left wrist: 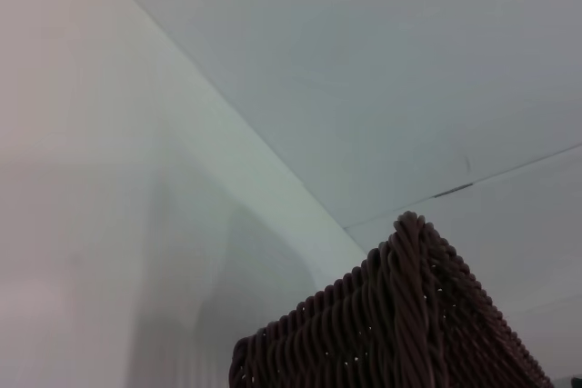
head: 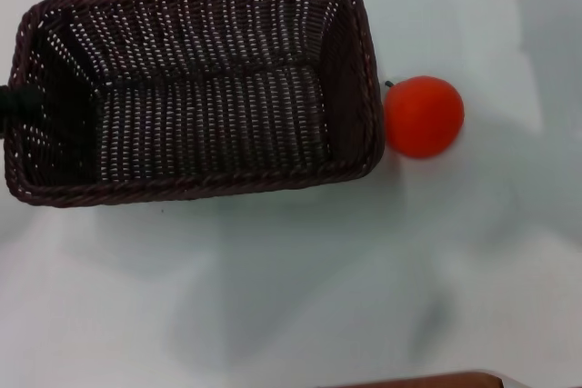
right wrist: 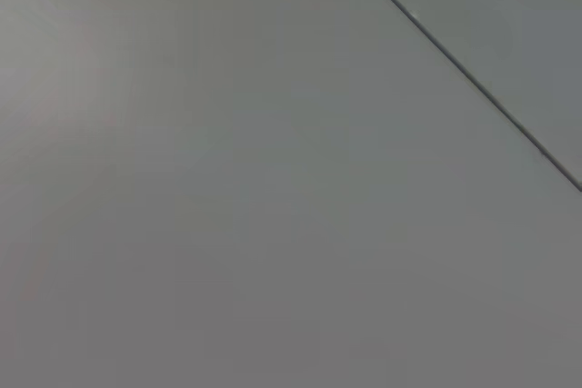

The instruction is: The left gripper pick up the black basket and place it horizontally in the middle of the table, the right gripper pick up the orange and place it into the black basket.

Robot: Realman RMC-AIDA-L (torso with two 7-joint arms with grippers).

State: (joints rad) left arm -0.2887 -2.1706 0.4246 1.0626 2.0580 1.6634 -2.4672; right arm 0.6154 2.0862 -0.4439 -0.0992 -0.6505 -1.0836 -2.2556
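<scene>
Left gripper (head: 16, 104): at the basket's left short wall; finger state can't be told (only a dark stub shows).
Black basket (head: 195, 88): lying lengthwise on the table (head: 300, 288).
Orange (head: 424, 116): just beside the basket's right end.

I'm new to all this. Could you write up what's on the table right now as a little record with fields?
Basket: black basket, lying lengthwise, nothing inside
Fruit: orange on the table, just outside the basket's right end, touching or nearly so
Left claw: left gripper at the basket's left end rim; grip unclear
Right claw: out of sight
Fruit in basket: not yet
</scene>
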